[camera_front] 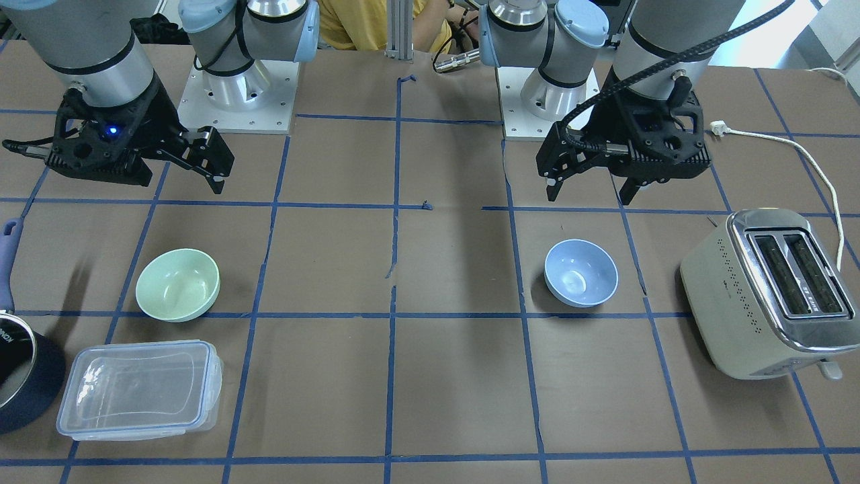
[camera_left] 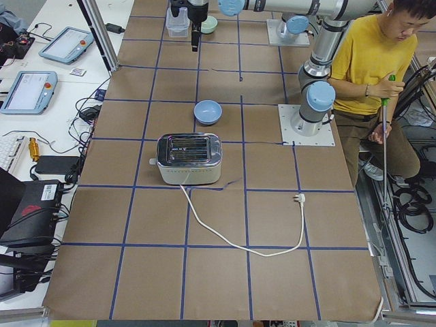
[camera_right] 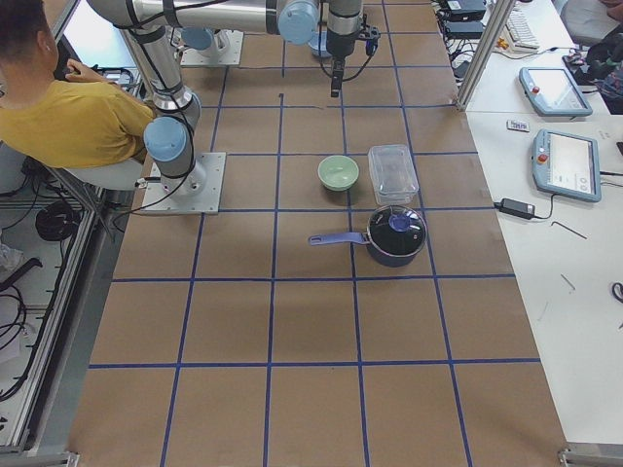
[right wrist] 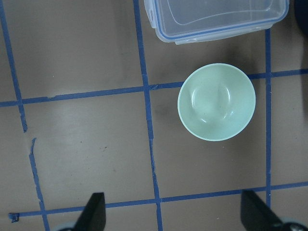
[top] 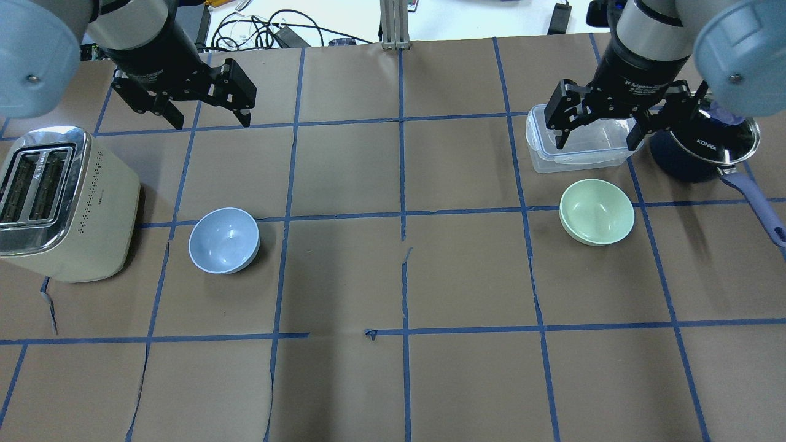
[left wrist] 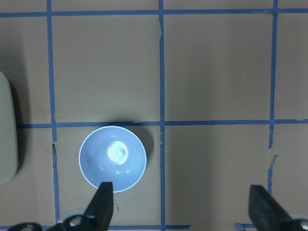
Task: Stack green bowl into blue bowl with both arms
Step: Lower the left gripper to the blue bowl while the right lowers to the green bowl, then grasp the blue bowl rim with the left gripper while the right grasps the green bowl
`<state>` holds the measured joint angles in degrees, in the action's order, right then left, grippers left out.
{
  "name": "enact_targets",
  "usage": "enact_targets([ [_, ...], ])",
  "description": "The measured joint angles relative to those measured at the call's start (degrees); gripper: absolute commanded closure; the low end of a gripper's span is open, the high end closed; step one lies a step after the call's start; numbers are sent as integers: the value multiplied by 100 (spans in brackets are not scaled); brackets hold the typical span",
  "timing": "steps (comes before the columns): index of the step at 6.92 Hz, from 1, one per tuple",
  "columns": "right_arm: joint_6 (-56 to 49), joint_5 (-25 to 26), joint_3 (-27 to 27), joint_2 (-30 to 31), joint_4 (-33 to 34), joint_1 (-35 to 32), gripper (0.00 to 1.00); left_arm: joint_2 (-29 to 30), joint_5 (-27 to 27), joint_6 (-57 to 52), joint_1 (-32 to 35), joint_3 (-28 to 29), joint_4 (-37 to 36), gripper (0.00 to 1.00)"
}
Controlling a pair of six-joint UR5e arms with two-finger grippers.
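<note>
The green bowl sits upright on the table's right half and also shows in the front view and the right wrist view. The blue bowl sits upright on the left half, next to the toaster, and shows in the front view and the left wrist view. My left gripper is open and empty, high above the table, beyond the blue bowl. My right gripper is open and empty, high above the table, near the green bowl.
A cream toaster stands left of the blue bowl, its cord trailing on the table. A clear plastic container and a dark blue lidded pot sit by the green bowl. A person in yellow sits behind the robot.
</note>
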<state>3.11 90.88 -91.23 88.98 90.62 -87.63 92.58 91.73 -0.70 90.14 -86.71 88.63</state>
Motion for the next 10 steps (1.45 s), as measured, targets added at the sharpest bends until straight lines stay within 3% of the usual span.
enact_targets([
  [2,-3,0,0,-1,4,0,0,-36,15,-186,-267,-513,-129,0],
  [6,-46,0,-155,-160,172,21,0,113,54,-1527,-1396,-2070,-1516,0],
  [8,-436,36,-944,-358,1480,34,0,466,59,-1769,-1655,-2522,-2352,10],
  [9,-731,55,-1378,-384,2264,63,0,634,46,-1794,-1739,-2726,-2657,10],
  [10,-928,36,-1736,-413,2838,147,0,800,17,-1802,-1816,-2934,-2941,18],
])
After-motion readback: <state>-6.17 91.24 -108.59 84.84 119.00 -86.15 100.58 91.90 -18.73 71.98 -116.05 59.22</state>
